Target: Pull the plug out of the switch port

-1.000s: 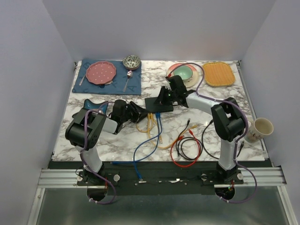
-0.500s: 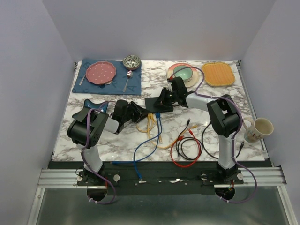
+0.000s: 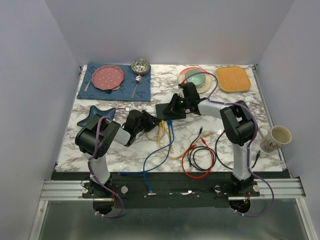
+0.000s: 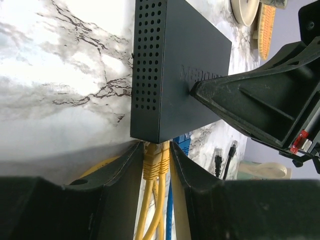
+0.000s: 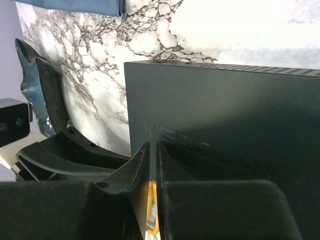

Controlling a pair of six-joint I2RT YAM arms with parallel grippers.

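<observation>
The matte-black switch [image 3: 169,110] lies flat mid-table; it fills the left wrist view [image 4: 180,65] and the right wrist view [image 5: 220,115]. Two yellow plugs [image 4: 155,162] and a blue plug [image 4: 183,145] sit in its socket edge. My left gripper [image 3: 151,121] is at that edge; in its own view [image 4: 156,147] the fingers are closing on both sides of the yellow plugs. My right gripper [image 3: 176,103] is shut, with its tips [image 5: 153,150] resting on the switch's top; it also shows in the left wrist view [image 4: 240,100].
Yellow, blue [image 3: 150,162], red and black cables [image 3: 199,157] trail toward the front edge. A dark blue star-shaped dish [image 3: 95,116] lies at the left. A blue placemat with a pink plate [image 3: 109,77], a bowl [image 3: 140,66], a green plate [image 3: 196,77], an orange mat [image 3: 233,78] and a mug [image 3: 277,137] stand around.
My left gripper has stayed at the switch's socket edge and closed further around the yellow plugs. The right gripper has stayed on the switch's top.
</observation>
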